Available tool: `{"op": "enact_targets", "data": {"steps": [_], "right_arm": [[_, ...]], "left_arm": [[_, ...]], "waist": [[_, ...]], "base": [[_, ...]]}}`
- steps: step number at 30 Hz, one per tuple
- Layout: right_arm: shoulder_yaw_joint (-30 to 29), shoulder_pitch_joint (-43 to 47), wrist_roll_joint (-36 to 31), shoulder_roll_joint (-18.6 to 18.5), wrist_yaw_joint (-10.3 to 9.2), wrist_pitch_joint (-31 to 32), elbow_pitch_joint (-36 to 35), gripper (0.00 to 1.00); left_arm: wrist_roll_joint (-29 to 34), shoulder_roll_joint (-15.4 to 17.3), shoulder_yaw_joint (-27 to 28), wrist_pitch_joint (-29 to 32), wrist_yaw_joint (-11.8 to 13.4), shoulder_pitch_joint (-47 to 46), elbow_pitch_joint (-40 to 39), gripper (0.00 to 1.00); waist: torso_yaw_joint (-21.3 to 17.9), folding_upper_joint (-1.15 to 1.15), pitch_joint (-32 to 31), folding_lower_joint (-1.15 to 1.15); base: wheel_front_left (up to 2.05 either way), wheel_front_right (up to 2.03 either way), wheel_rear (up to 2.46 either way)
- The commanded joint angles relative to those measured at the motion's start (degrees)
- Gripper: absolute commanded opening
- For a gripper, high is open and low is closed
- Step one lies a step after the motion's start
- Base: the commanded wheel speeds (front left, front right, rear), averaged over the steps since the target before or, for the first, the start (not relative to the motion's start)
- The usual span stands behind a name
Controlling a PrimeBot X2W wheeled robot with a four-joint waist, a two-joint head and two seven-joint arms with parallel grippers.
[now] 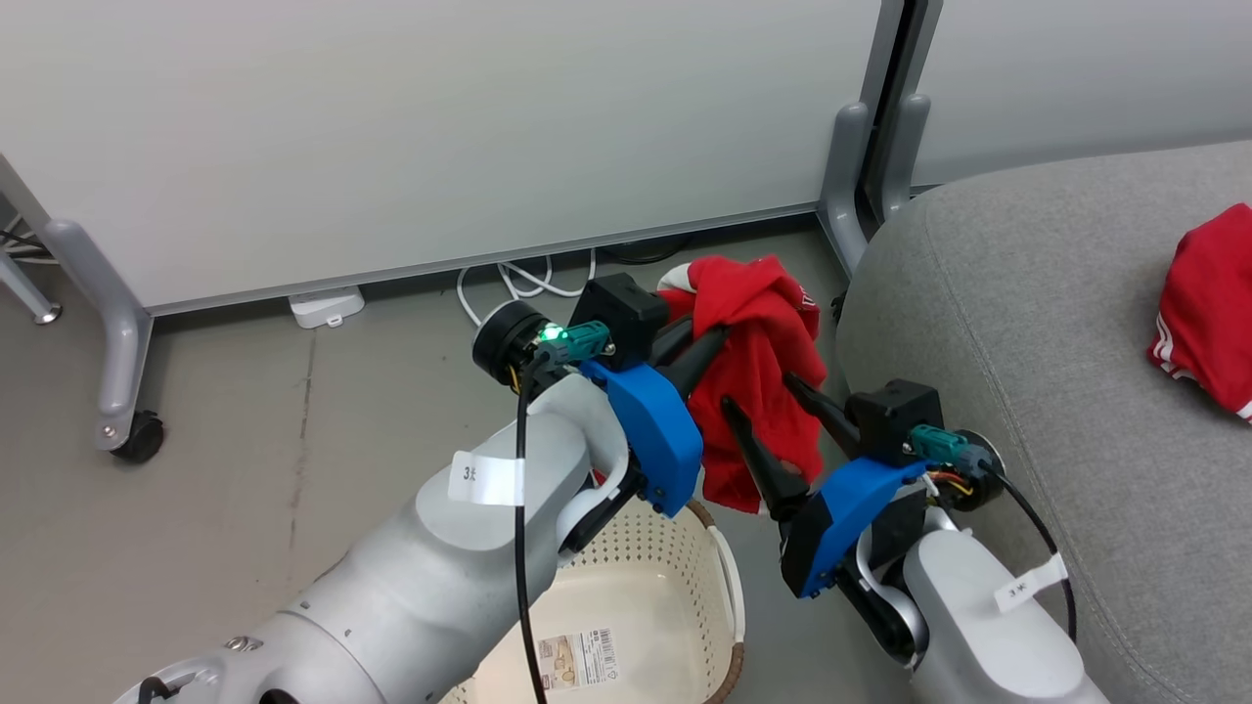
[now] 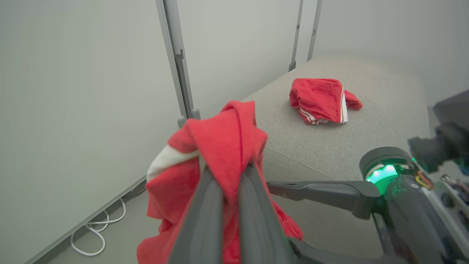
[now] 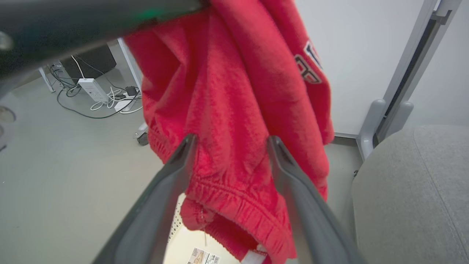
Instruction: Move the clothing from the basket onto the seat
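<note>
The left gripper (image 1: 712, 337) is clamped on a red garment (image 1: 758, 313). The garment hangs clear of the floor (image 1: 245, 440), above the far rim of the laundry basket (image 1: 729, 587) and beside the grey seat (image 1: 1027, 323). The right gripper (image 1: 758, 389) is spread wide, its fingers overlapping the hanging fabric; contact is not determinable. A barcode label (image 1: 577, 660) lies inside the basket. A second red garment (image 1: 1208, 303), white-striped, rests on the seat.

Your two forearms, left (image 1: 440, 577) and right (image 1: 988, 636), are pale grey, rounded shells. Each carries a white tag (image 1: 486, 477) just behind its blue bracket (image 1: 650, 420). Ahead of the bracket sits a black block (image 1: 626, 313) with a teal connector (image 1: 587, 342). A green light (image 1: 554, 334) glows beside the left one, and a black cable (image 1: 520, 508) trails behind it. The left tool (image 1: 709, 342) and right tool (image 1: 758, 389) each have two long, dark, tapered fingers.
</note>
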Motion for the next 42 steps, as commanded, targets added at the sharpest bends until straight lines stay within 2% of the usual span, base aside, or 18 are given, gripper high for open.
{"op": "enact_targets", "data": {"steps": [1,9,16,31,32,33,34,42], "right_arm": [[0.85,-1.82,0.80,-0.01,0.01,-0.03,1.71,1.00],[3.34,-5.93,2.45,-0.01,0.01,-1.27,7.22,1.00],[7.65,-9.22,6.06,-0.01,0.01,-1.13,12.68,1.00],[15.87,-14.73,14.90,-0.01,0.01,-5.47,21.58,1.00],[16.33,-14.99,15.37,-0.01,0.01,-5.84,21.96,0.74],[16.80,-15.32,15.82,-0.01,0.01,-6.03,22.28,0.33],[17.30,-15.65,16.25,-0.01,0.01,-6.53,22.46,0.00],[20.31,-17.01,19.17,-0.01,0.01,-8.45,24.61,0.00]], "left_arm": [[-0.20,-0.06,-0.27,-0.31,-0.02,-0.45,0.19,0.00],[-0.96,-0.26,-1.09,-0.38,-0.02,0.11,0.17,0.00],[-1.55,-0.36,-1.85,-0.39,-0.03,0.07,-0.06,0.00],[-2.74,-0.43,-2.84,-0.41,-0.02,-1.20,-0.07,0.00],[-2.82,-0.45,-2.89,-0.41,-0.03,-1.19,-0.03,0.00],[-2.89,-0.45,-2.93,-0.43,-0.03,-1.19,0.01,0.00],[-2.96,-0.46,-2.97,-0.44,-0.03,-1.24,0.04,0.00],[-3.28,-0.47,-3.24,-0.52,-0.03,-1.25,0.31,0.00]], "waist": [[0.09,0.00,-0.11,-0.01],[0.42,0.00,-0.54,-0.01],[0.55,0.00,-0.85,-0.01],[1.15,0.00,-0.74,-0.01],[1.19,0.00,-0.73,-0.01],[1.22,0.00,-0.72,-0.01],[1.23,0.00,-0.70,-0.01],[0.98,0.00,-0.63,-0.01]], "base": [[0.00,0.00,0.00],[0.00,0.00,0.00],[0.00,0.00,0.00],[0.00,0.00,0.00],[0.00,0.00,0.00],[0.00,0.00,0.00],[0.00,0.00,0.00],[0.00,0.00,0.00]]}}
